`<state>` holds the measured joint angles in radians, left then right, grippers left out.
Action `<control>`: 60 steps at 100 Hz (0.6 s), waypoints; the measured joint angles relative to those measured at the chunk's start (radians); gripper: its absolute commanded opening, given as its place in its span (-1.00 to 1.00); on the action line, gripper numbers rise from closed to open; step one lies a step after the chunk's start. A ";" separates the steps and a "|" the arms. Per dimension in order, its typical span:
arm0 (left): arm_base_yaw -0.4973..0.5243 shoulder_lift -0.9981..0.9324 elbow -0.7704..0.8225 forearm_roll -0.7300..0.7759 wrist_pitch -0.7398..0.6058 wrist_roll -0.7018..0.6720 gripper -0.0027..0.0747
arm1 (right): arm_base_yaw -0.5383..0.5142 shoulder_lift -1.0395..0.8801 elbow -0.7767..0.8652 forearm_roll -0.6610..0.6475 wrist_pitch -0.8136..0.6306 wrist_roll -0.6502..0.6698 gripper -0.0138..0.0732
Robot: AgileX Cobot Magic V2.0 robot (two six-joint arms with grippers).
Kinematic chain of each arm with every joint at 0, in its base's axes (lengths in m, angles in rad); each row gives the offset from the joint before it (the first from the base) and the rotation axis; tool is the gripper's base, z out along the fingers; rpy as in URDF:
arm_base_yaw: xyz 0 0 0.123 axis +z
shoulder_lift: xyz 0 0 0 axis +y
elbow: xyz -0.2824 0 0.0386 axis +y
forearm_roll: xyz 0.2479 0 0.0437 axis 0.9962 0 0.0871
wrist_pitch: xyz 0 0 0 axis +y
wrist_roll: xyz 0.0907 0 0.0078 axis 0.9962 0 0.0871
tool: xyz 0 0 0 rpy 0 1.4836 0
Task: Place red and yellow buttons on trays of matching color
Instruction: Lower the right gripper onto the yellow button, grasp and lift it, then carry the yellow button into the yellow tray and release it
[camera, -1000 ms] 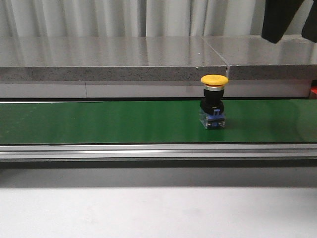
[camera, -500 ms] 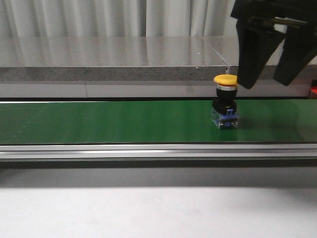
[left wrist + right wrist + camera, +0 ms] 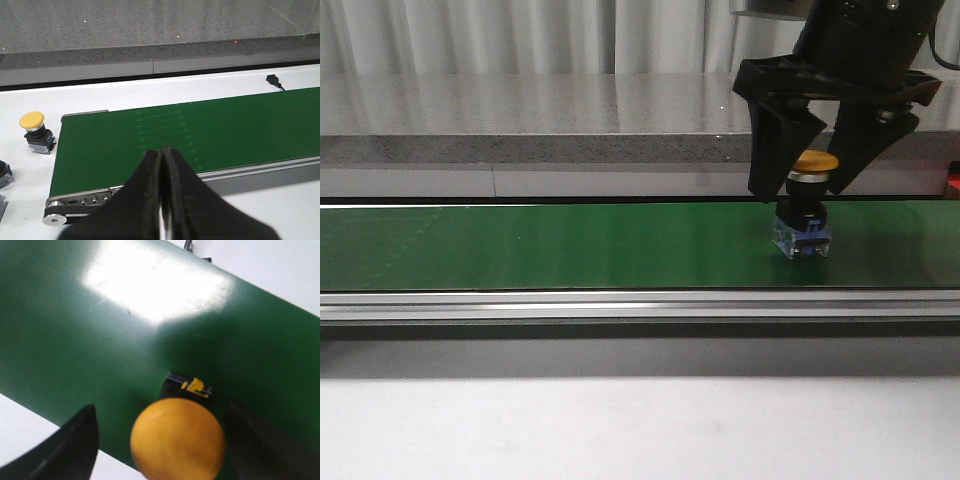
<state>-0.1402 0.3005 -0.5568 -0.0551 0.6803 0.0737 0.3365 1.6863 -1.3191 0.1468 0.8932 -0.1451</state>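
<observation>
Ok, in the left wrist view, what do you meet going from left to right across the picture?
Yellow button on the white table → green conveyor belt, with the left gripper's shut fingers in front of it → small black connector beyond the belt.

Green conveyor belt (image 3: 550, 245) bearing upright yellow button (image 3: 805, 215).

I count two yellow buttons: one (image 3: 811, 205) standing on the single green belt (image 3: 570, 245) at about 3 o'clock, another (image 3: 35, 132) on the white surface (image 3: 150, 92) off the belt's end. I have two pincers, right (image 3: 810, 185) and left (image 3: 162, 200).
</observation>
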 measured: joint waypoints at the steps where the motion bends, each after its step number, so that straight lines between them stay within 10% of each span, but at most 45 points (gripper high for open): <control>1: 0.000 0.000 0.000 0.000 0.000 0.000 -0.99 | 0.000 0.000 0.000 0.000 0.000 0.000 0.31; 21: 0.000 0.000 0.000 0.000 0.000 0.000 -0.99 | 0.000 0.000 0.002 0.000 -0.002 0.000 -0.25; 60: 0.000 0.000 0.000 0.000 0.000 0.000 -0.99 | 0.000 -0.103 0.002 -0.123 0.007 0.251 -0.31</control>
<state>-0.1402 0.3005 -0.5568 -0.0551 0.6803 0.0737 0.3365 1.5837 -1.3175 0.0241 0.9006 0.1058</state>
